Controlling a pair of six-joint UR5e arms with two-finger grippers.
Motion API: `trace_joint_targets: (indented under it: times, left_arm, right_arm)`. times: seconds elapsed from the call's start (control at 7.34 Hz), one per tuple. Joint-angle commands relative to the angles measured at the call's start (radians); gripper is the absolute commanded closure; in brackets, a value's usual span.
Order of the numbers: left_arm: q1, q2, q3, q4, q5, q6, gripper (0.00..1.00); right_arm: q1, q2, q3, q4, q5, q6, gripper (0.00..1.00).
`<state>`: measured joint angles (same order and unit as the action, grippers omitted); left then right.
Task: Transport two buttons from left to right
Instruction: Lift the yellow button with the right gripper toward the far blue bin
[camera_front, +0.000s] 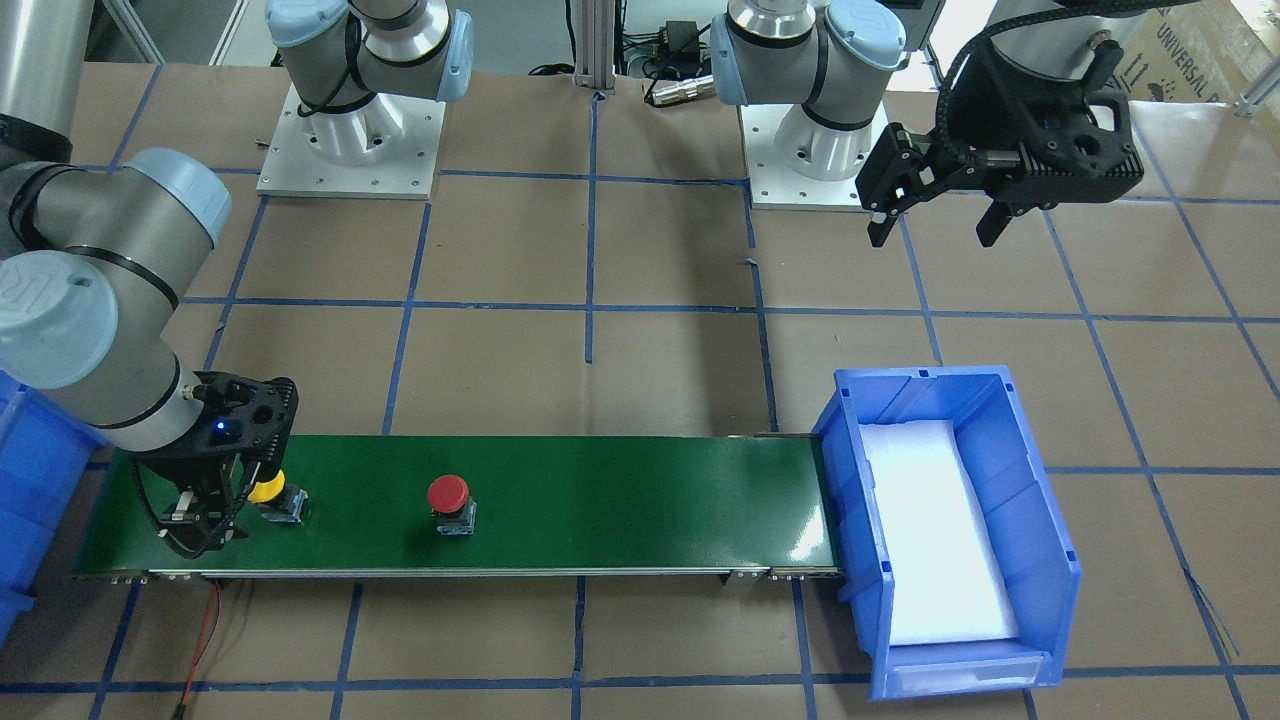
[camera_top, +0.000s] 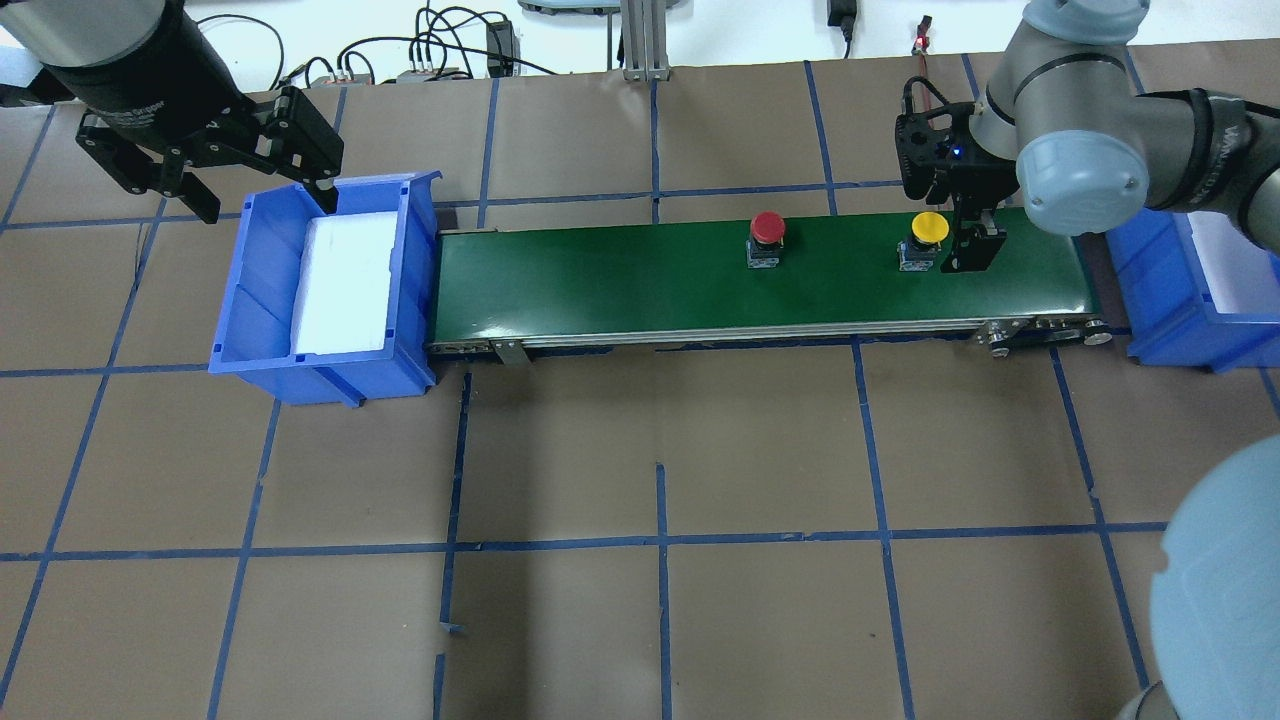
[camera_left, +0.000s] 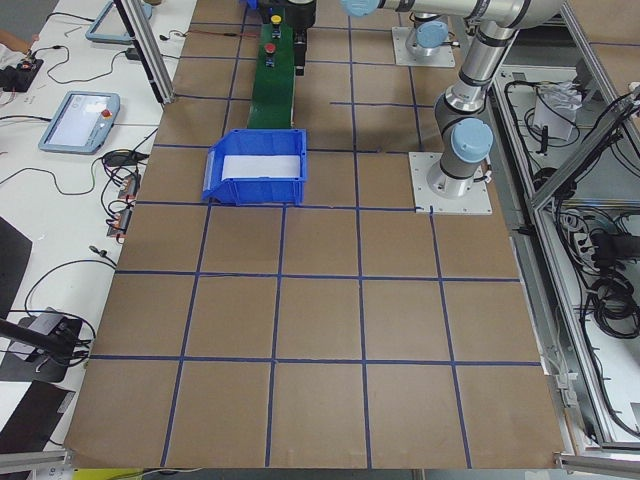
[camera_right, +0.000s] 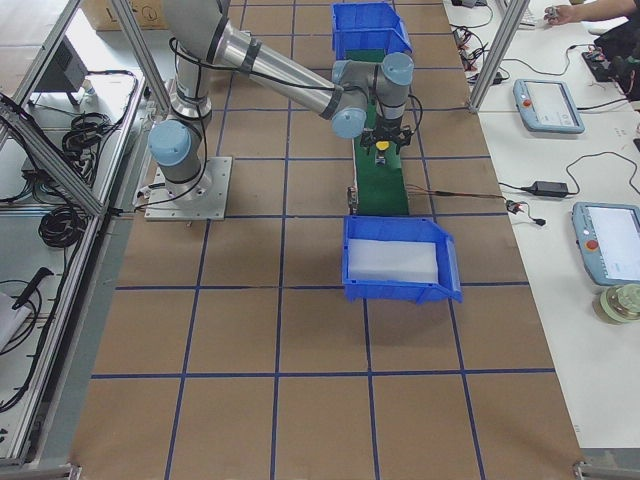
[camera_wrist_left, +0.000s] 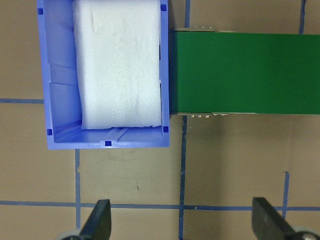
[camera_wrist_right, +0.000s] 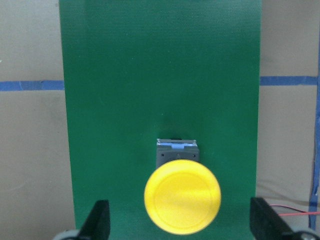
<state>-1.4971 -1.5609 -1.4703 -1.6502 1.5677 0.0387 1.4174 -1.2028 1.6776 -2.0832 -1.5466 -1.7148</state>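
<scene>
Showing belt (camera_top: 620, 280) across table, both buttons upright on it. Finding yellow button (camera_wrist_right: 182, 202) near belt's right end, between wide-spread fingers of right gripper (camera_wrist_right: 182, 220), low over belt, touching neither finger. Finding red button (camera_top: 767, 228) alone nearer belt's middle, well apart from yellow. Showing left gripper (camera_front: 934, 235) above table near bin (camera_top: 250, 290) at belt's left end, jaws gaping, holding nothing. Showing foam (camera_top: 345, 280) lining bin.

Left arm (camera_top: 90, 30) held high, jaws spread wide, right arm (camera_top: 1080, 160) reaching low, jaws parted, pointing down
</scene>
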Motion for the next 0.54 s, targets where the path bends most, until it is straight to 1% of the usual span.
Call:
trace_joint_targets:
  times: [0.0,0.14,0.41]
  left_arm:
    - [0.000,0.005,-0.001,0.000,0.000,0.001,0.00]
    - [0.000,-0.002,-0.001,0.001,0.000,0.001,0.00]
    - [0.000,-0.001,-0.001,0.003,0.000,0.001,0.00]
  right_arm:
    - [0.002,0.000,-0.001,0.000,-0.001,-0.002,0.03]
    - [0.002,0.000,0.001,0.000,0.000,-0.006,0.16]
    - [0.002,0.000,-0.001,0.000,-0.006,-0.011,0.63]
